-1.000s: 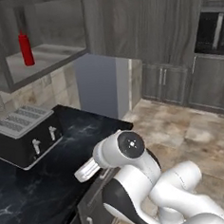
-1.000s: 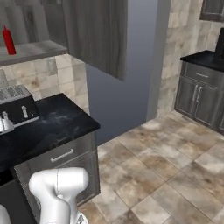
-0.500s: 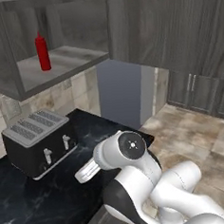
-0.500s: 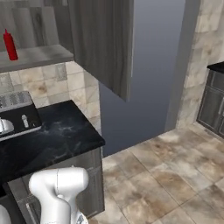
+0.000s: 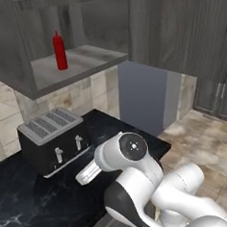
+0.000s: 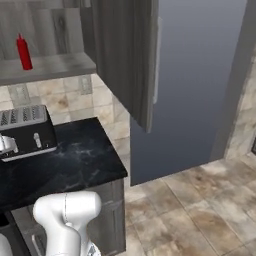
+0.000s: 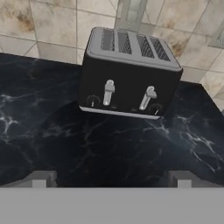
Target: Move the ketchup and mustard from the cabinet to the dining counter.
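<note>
The ketchup [image 5: 59, 51] is a slim red bottle standing upright on the lower shelf of the open cabinet [image 5: 82, 60]. In the right base view the ketchup [image 6: 23, 52] stands at the shelf's left, and the cabinet door [image 6: 125, 55] hangs open with its silver bar handle. The mustard and the dining counter are out of view. My gripper [image 7: 111, 180] is open and empty, its fingertips [image 7: 41, 179] wide apart low over the black worktop, facing the toaster. It is well below the shelf.
A black four-slot toaster [image 5: 52, 139] [image 7: 129, 72] sits on the black marble worktop [image 6: 75, 155] under the cabinet. A tiled wall [image 7: 48, 26] runs behind it. To the right, a tall grey panel [image 6: 200, 80] and tiled floor [image 6: 200, 210].
The whole picture has shifted in both base views, so the base has moved; cabinet, ketchup and toaster now sit larger and more central. The gripper stays open.
</note>
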